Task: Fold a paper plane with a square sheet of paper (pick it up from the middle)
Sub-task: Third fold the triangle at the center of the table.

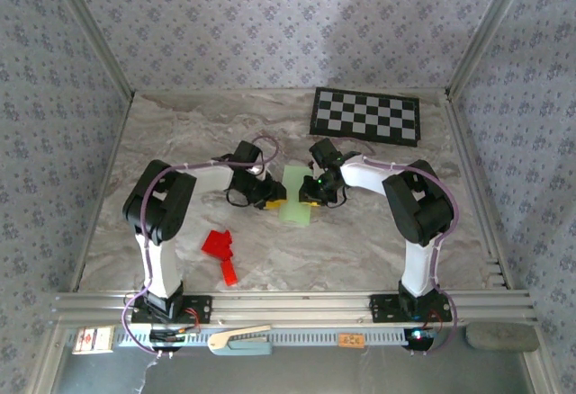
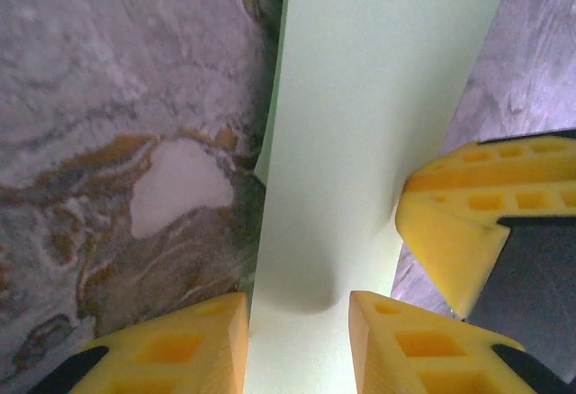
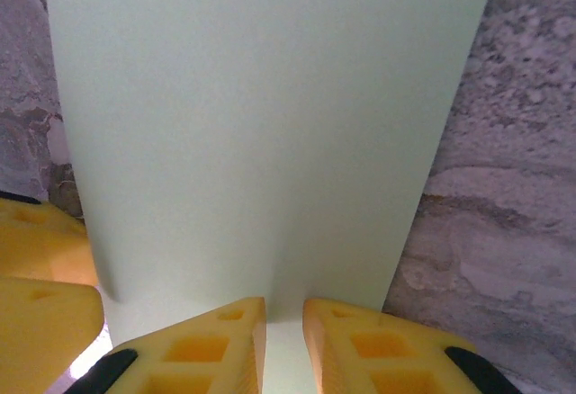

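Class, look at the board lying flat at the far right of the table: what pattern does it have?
The board has a black-and-white checkered pattern, clearest in the top view.

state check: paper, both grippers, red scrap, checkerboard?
square sheet of paper: folded into a strip, not yet a plane, on the table between both grippers
left gripper: fingers either side of the sheet's edge
right gripper: shut on the sheet's edge
red paper shape: untouched, lying apart
checkerboard: flat, far right

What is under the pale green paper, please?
Under the pale green paper lies the marble-patterned table, visible beside its edges. The right gripper pinches it. What lies directly beneath the sheet is covered.
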`<state>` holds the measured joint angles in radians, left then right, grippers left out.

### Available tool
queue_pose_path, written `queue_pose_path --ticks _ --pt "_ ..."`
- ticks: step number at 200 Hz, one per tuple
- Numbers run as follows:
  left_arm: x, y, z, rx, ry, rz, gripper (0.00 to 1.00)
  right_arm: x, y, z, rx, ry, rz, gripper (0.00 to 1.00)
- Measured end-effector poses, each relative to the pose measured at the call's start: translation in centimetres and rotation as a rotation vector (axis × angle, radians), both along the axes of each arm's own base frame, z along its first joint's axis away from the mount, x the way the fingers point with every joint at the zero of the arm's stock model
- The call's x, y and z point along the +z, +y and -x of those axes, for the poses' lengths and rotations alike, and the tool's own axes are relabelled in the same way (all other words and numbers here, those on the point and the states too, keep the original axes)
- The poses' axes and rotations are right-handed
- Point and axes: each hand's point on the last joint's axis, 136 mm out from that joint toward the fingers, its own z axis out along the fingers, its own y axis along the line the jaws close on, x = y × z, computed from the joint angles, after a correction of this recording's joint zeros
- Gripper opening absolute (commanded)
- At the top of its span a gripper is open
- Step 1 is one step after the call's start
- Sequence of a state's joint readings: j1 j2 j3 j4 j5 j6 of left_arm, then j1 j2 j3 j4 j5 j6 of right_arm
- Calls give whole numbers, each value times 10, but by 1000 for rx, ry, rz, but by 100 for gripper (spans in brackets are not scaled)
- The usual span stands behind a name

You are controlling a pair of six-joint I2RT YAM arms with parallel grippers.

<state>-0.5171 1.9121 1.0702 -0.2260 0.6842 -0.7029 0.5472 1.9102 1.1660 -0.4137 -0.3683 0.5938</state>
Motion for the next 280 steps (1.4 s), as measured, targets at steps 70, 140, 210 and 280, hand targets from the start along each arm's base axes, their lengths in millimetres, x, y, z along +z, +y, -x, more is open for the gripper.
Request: queue_pose_path --ticks 70,140,210,280 --pt "7 -3 12 -18 7 76 36 0 0 0 0 1 0 24" --pt "24 -4 9 3 -33 128 36 0 0 0 1 2 -2 24" --pt "23 -3 5 19 -40 137 38 0 0 0 1 3 -2 24" --pt "29 -12 -14 20 -77 159 40 0 1 0 1 3 -2 24"
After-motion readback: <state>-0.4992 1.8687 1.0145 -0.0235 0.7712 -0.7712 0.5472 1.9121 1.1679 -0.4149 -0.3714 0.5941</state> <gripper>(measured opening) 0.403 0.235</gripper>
